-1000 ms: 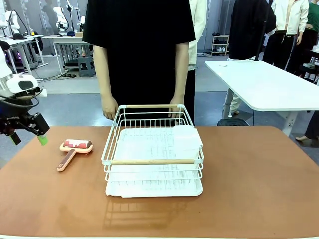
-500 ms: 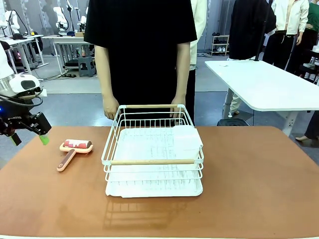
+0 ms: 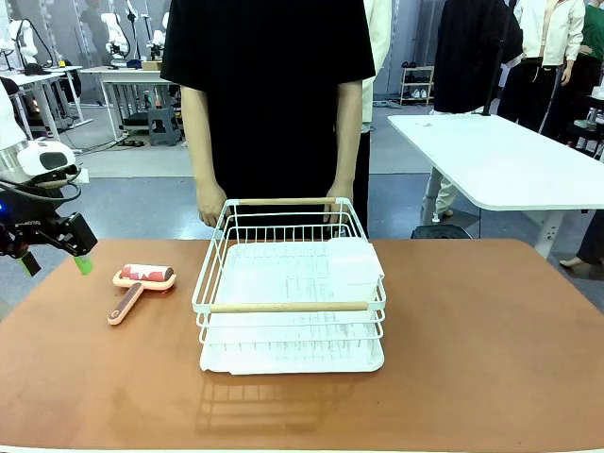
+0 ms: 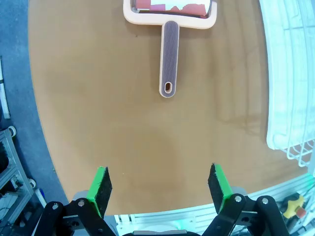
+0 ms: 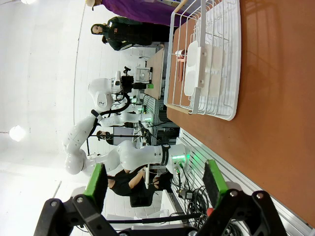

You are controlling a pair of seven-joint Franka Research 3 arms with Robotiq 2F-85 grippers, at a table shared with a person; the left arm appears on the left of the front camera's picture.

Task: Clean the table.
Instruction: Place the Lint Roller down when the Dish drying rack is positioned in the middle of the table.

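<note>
The reddish-brown table spans the front view. A lint roller with a pink frame, red-and-white roll and striped handle lies at its left; in the left wrist view the roller is at the top, handle pointing toward my fingers. My left gripper hovers open above the table's left edge, well short of the roller; its green pads stand wide apart with nothing between them. My right gripper is open too, off the table's edge, looking along the table.
A white wire rack with wooden handles stands on a white tray mid-table; the same rack appears in the right wrist view. A person in black stands behind it, hands at its far rim. A white-topped table stands back right.
My left gripper has stayed still at the table's left edge. The person shifted a little. Roller and rack have not moved.
</note>
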